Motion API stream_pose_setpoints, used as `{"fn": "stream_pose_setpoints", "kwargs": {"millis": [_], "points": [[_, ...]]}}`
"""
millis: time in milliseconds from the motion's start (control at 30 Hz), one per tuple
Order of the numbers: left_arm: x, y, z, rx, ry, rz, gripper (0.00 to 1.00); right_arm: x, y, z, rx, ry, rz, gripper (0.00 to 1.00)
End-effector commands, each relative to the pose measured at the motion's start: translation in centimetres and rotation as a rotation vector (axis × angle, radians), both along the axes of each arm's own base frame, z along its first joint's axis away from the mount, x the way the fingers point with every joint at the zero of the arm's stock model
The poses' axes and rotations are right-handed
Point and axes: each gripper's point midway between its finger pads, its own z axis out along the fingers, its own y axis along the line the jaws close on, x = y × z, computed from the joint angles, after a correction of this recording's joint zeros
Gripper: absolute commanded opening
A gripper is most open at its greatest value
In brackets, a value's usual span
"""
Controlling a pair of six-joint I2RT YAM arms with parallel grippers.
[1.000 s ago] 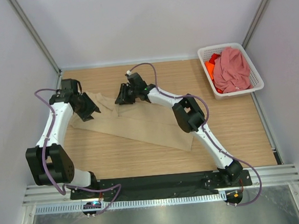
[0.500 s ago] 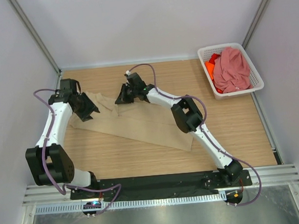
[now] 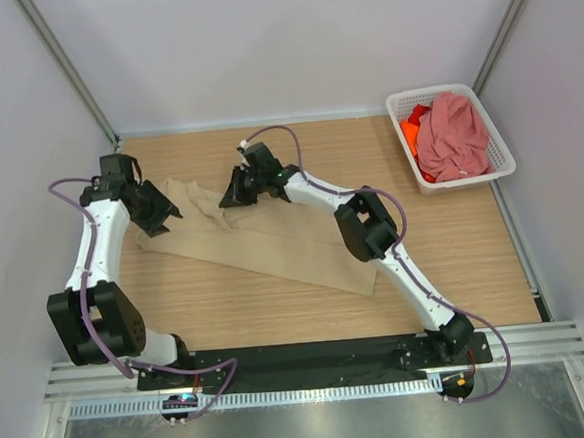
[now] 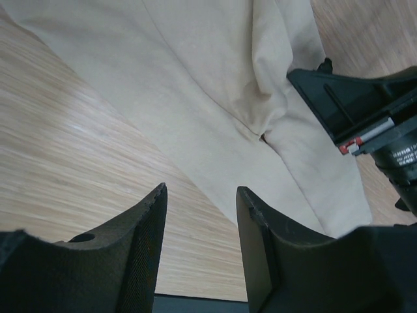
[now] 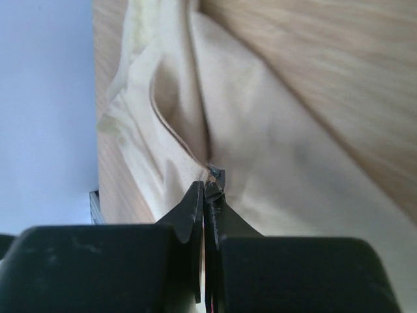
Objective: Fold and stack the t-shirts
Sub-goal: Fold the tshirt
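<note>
The beige-tan t-shirt [image 3: 274, 245] lies spread flat on the wooden table, wrinkled at its far end. My right gripper [image 3: 231, 195] is shut on a fold of that shirt at its far edge; the right wrist view shows the jaws [image 5: 208, 189] pinching the cloth [image 5: 280, 150]. My left gripper [image 3: 160, 218] is open and empty over the shirt's far left corner. In the left wrist view it [image 4: 199, 215] hovers above the shirt's edge [image 4: 208, 78] and bare wood. The dusty pink t-shirt [image 3: 451, 136] and the bright orange t-shirt [image 3: 409, 131] lie bunched in the basket.
The white lattice basket [image 3: 499, 149] stands at the far right corner of the table. Grey walls close in the table on the left, the back and the right. The right gripper's black body [image 4: 365, 111] shows in the left wrist view.
My left gripper has moved left and a little back, toward the shirt's left corner. My right gripper has shifted slightly left and closed on the cloth.
</note>
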Motion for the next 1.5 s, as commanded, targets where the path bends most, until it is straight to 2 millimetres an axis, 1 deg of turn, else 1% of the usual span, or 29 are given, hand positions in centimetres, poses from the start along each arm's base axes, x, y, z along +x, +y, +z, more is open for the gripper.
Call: {"fn": "stream_pose_setpoints", "kwargs": {"millis": [0,100,167,267,300,367,400,467,500,567,667,700,733,767,800,867,900,933,967,1033,1100,1167,1233,1267,1300,1400,1433,1467], "points": [[0.4,0.8,1.6,-0.018,-0.037,0.026,0.48,-2.2,2.5,8.9,0.142,-0.098,0.07,0.01],[0.3,1.2,1.7,-0.014,-0.036,0.032,0.48,-2.6,3.2,9.6,0.156,-0.1,0.074,0.01],[0.1,1.5,1.6,-0.017,-0.03,0.036,0.48,-2.8,3.5,9.8,0.173,-0.086,0.073,0.01],[0.0,1.7,1.4,-0.023,-0.023,0.038,0.48,-3.6,4.1,9.5,0.19,-0.072,0.101,0.02],[-0.1,1.8,1.2,-0.025,-0.017,0.039,0.48,-4.2,4.5,8.9,0.197,-0.058,0.126,0.03],[-0.2,2.1,1.1,-0.029,-0.013,0.045,0.48,-4.4,4.9,8.9,0.21,-0.042,0.136,0.04],[-0.2,2.1,0.8,-0.033,-0.007,0.043,0.48,-4.8,5.1,8.4,0.215,-0.03,0.151,0.05],[-0.3,2.6,0.5,-0.038,0.005,0.053,0.48,-5.0,5.5,8.4,0.233,-0.014,0.156,0.08],[-0.4,2.7,0.4,-0.045,0.01,0.054,0.48,-5.1,5.6,8.1,0.234,-0.005,0.157,0.13],[-0.5,3.0,0.2,-0.054,0.017,0.059,0.48,-5.2,5.7,7.7,0.237,0.012,0.165,0.19],[-0.5,3.1,0.1,-0.059,0.021,0.053,0.48,-5.6,5.6,7.2,0.229,0.029,0.178,0.24],[-0.4,3.2,-0.1,-0.06,0.025,0.051,0.49,-5.7,5.6,7.2,0.232,0.038,0.181,0.27],[-0.3,3.1,-0.1,-0.068,0.026,0.049,0.48,-6.2,5.7,6.8,0.234,0.058,0.197,0.28],[-0.3,3.2,0.0,-0.068,0.024,0.051,0.48,-6.3,5.7,6.7,0.243,0.067,0.208,0.31],[-0.2,3.2,0.0,-0.069,0.024,0.05,0.48,-6.6,5.8,6.8,0.251,0.072,0.22,0.35],[0.1,3.2,0.0,-0.082,0.021,0.051,0.49,-6.8,5.6,6.9,0.245,0.063,0.236,0.38],[0.2,3.1,0.1,-0.086,0.017,0.049,0.48,-6.5,5.4,7.1,0.236,0.045,0.232,0.38],[0.4,3.0,0.2,-0.095,0.015,0.051,0.48,-6.4,5.1,6.8,0.212,0.03,0.231,0.38],[0.5,2.9,0.1,-0.1,0.013,0.05,0.49,-6.0,4.8,7.2,0.207,0.016,0.218,0.38],[0.6,2.7,0.1,-0.112,0.008,0.049,0.49,-5.5,4.5,7.0,0.197,0.024,0.202,0.39],[0.8,2.6,0.0,-0.125,0.007,0.047,0.48,-4.9,4.4,6.4,0.184,0.034,0.182,0.38],[0.8,2.5,-0.1,-0.134,0.011,0.049,0.48,-4.9,4.4,5.9,0.183,0.054,0.176,0.37],[0.9,2.3,-0.2,-0.145,0.009,0.048,0.48,-5.0,4.5,5.0,0.178,0.082,0.169,0.35],[0.9,2.2,-0.2,-0.147,0.01,0.044,0.48,-4.9,4.6,5.1,0.184,0.084,0.168,0.34],[0.9,2.2,-0.3,-0.149,0.012,0.042,0.48,-4.9,4.6,4.6,0.179,0.092,0.164,0.33],[0.8,2.1,-0.3,-0.15,0.01,0.04,0.48,-4.6,4.7,4.3,0.172,0.092,0.155,0.29],[0.7,2.1,-0.2,-0.15,0.008,0.039,0.48,-4.5,4.6,3.7,0.164,0.1,0.149,0.29],[0.5,2.1,-0.4,-0.149,0.013,0.04,0.48,-4.5,4.8,3.7,0.169,0.103,0.151,0.27]]}}
